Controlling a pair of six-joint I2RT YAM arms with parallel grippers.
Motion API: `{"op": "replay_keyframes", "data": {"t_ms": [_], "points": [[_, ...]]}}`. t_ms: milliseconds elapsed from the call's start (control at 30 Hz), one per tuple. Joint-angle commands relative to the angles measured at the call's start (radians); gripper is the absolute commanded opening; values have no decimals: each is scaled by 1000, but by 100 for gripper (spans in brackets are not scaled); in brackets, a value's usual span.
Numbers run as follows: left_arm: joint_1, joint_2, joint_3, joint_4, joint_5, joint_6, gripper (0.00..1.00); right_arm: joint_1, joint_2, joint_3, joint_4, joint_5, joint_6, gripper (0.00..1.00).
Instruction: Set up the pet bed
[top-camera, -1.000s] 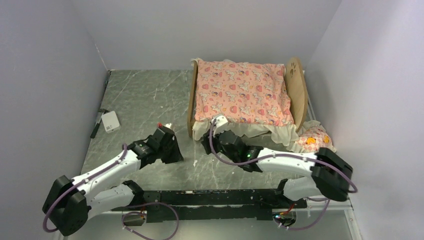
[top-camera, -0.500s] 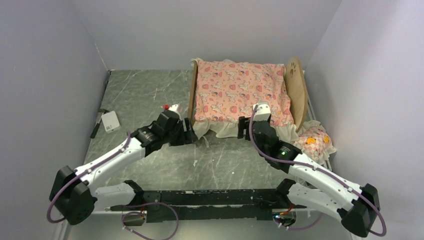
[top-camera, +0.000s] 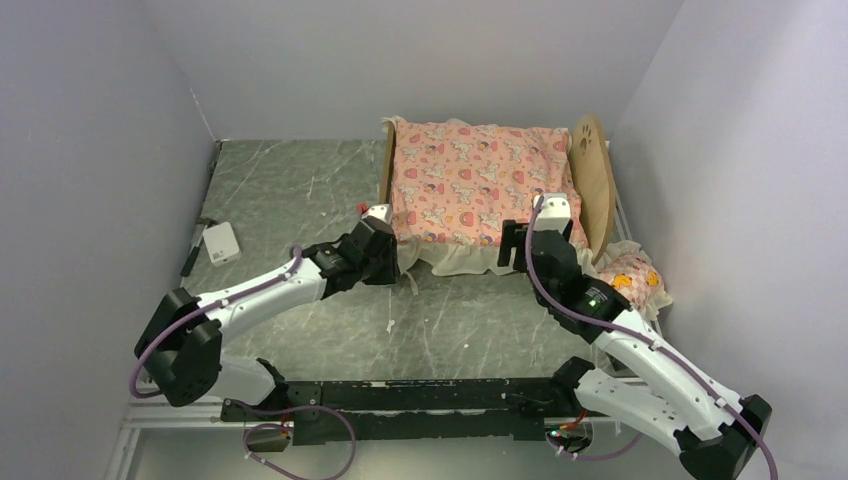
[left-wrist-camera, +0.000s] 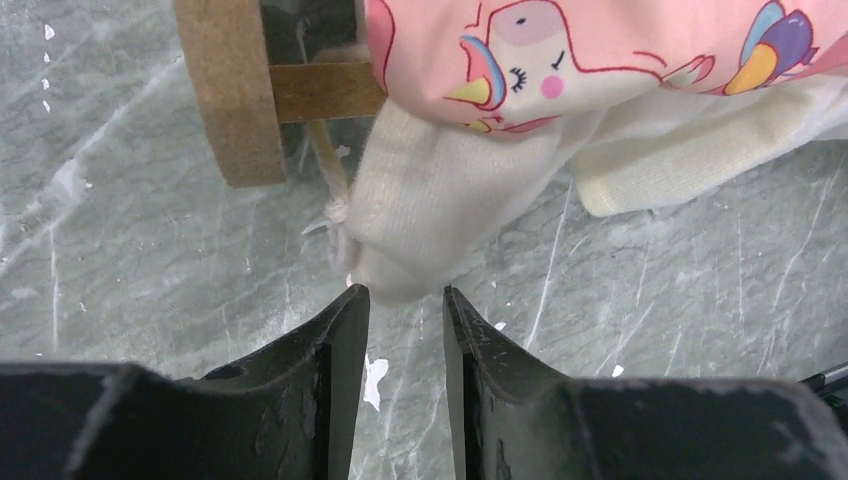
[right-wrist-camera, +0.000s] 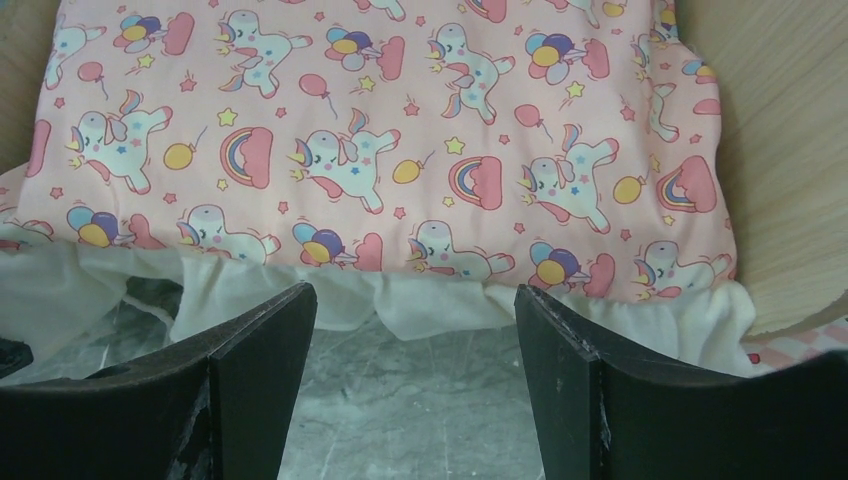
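The pet bed (top-camera: 592, 185) stands at the back right, with its paw-print headboard on the right and its low footboard (left-wrist-camera: 235, 90) on the left. A pink cartoon-print mattress (top-camera: 480, 185) lies in it, and its cream ruffle (left-wrist-camera: 440, 200) hangs over the near side onto the table. My left gripper (top-camera: 392, 262) is at the near footboard corner. Its jaws are narrowly open (left-wrist-camera: 405, 292), with the ruffle's tip just at the fingertips and not pinched. My right gripper (top-camera: 535, 235) is wide open (right-wrist-camera: 415, 295) in front of the ruffle near the headboard (right-wrist-camera: 790, 150). The matching pillow (top-camera: 628, 278) lies on the table to its right.
A small white box (top-camera: 221, 243) and a dark pen-like tool (top-camera: 192, 250) lie near the left wall. Grey walls close in on the left, back and right of the marbled table (top-camera: 300, 190). The arms' black base rail (top-camera: 420, 395) runs along the near edge.
Both arms have reached forward to the bed's near side. The left gripper rose to the footboard corner, and its jaws widened and then narrowed. The right gripper swung right toward the headboard and opened wider.
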Motion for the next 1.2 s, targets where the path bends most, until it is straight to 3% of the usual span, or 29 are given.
{"op": "replay_keyframes", "data": {"t_ms": [0, 167, 267, 333, 600, 867, 1033, 1167], "points": [[-15, 36, 49, 24, -60, 5, 38, -14, -13, 60, -54, 21, -12, 77], [-17, 85, 69, 26, -83, 15, 32, -33, -18, 77, -86, 23, -11, 77], [-17, 103, 88, 20, -87, 24, 18, -45, -25, 83, -99, 33, -17, 78], [-17, 100, 108, -4, -84, 35, 1, -53, -27, 92, -107, 32, -25, 78], [-17, 30, 198, -270, -189, 48, 0, -98, -13, 151, -132, 43, -79, 80], [-13, 37, 156, -360, -235, -17, 0, -228, 45, 190, -129, -33, -108, 81], [30, 0, 186, -378, -236, 17, 25, -318, 83, 229, -123, -82, -125, 81], [38, -52, 239, -376, -149, 80, 64, -394, 137, 302, -153, -87, -139, 81]]}}
